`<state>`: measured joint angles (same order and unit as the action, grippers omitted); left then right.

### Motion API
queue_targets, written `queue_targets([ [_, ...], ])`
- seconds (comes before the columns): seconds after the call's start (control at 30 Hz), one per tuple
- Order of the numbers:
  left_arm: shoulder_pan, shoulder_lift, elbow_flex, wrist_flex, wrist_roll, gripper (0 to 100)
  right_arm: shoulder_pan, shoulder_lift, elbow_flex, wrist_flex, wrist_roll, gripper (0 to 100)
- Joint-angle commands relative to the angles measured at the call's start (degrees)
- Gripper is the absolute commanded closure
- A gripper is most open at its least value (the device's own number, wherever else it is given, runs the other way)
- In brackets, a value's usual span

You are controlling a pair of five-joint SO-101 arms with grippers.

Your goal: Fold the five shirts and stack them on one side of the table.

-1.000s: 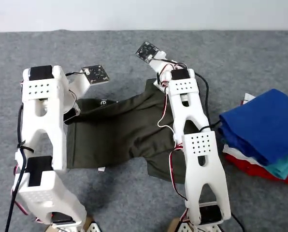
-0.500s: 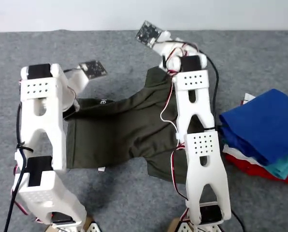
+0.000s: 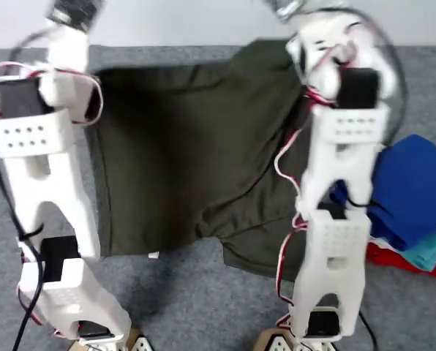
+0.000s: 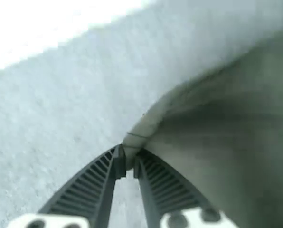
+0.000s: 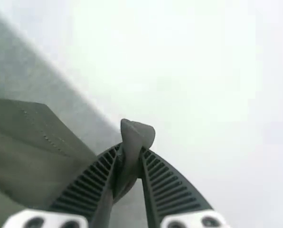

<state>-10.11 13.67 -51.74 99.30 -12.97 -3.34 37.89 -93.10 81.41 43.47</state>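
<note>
A dark olive shirt (image 3: 189, 153) hangs stretched between the two raised arms in the high view, its lower part still lying on the grey table (image 3: 203, 307). My left gripper (image 4: 126, 164) is shut on one upper corner of the olive shirt (image 4: 217, 142). My right gripper (image 5: 130, 156) is shut on the other upper corner, a fold of olive cloth (image 5: 136, 135) sticking out between its fingers. A stack of folded shirts (image 3: 415, 197), blue on top over teal, white and red, lies at the table's right side.
The white left arm (image 3: 42, 190) and right arm (image 3: 335, 219) stand tall at either side of the shirt. A white wall (image 3: 203, 22) runs behind the table's far edge. Grey tabletop lies bare in front of the shirt.
Both arms have risen and moved towards the far edge, lifting the olive shirt's upper edge off the table and spreading it out. The stack has not moved.
</note>
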Motion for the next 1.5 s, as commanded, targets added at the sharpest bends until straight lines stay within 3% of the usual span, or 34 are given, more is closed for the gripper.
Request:
queue_targets([
  [0.0,0.18,-3.6,-14.11,-1.23,4.57,99,1.71,-11.82,-3.08,0.84,-1.49,98.8],
  [0.23,0.18,-3.69,-37.76,-0.44,4.31,99,4.88,-28.0,-2.99,2.33,-1.58,98.7],
  [0.33,-0.26,-3.78,-44.79,1.23,0.62,99,6.64,-35.03,-2.9,5.05,-1.58,98.7],
  [0.73,-0.18,-22.33,-30.02,1.23,-8.26,99,8.04,-52.09,-2.81,21.14,-0.09,98.7],
  [0.93,-0.26,-29.8,-16.48,1.23,-12.04,99,10.33,-53.05,3.87,21.14,0.0,98.7],
  [1.07,-0.26,-32.0,-2.59,1.23,-15.47,99,9.98,-53.05,19.34,20.7,-0.44,98.7],
  [1.23,-0.26,-32.09,23.16,0.88,-21.45,99,3.65,-53.05,44.66,16.04,-0.09,98.7],
  [1.33,-0.26,-32.0,40.75,-5.71,-24.79,99,1.19,-53.05,59.96,6.9,-0.09,98.7],
  [1.47,-1.14,-32.0,59.56,-22.86,-25.05,99,0.84,-53.05,78.51,-12.18,0.0,98.7],
])
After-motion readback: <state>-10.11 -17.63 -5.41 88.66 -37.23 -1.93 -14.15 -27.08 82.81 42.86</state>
